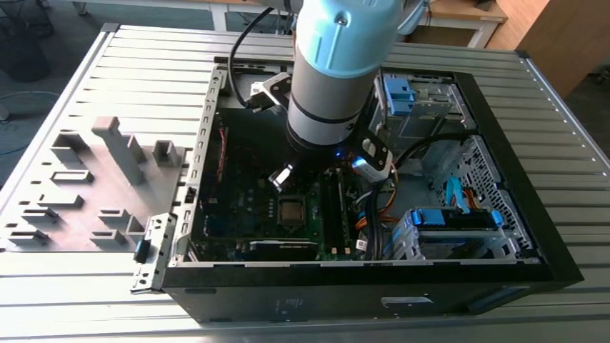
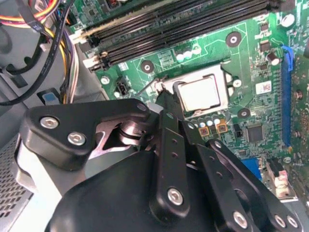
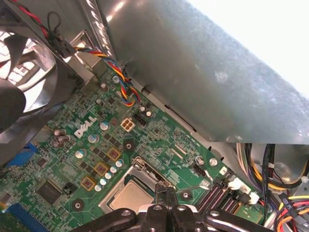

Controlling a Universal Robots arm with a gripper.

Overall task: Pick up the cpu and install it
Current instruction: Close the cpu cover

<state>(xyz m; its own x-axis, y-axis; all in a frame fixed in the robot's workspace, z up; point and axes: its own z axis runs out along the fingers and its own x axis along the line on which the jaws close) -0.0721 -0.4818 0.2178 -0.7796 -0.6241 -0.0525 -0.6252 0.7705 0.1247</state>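
This is a robotics lab or test workshop: an open computer case (image 1: pixel 381 179) lies on a ribbed aluminium table (image 1: pixel 143 64), with a grey fixture tray (image 1: pixel 86 186) at the exterior view's left, wooden benches (image 1: pixel 467 14) on the far side, and a bare floor beyond.

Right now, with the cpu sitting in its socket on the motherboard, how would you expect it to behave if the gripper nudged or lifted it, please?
The cpu looks flat and rigid, so it probably would not flex or roll. Its smooth metal top seems slippery, and it appears light. The socket frame around it should resist sideways pushes. The gripper hovers by its edge.
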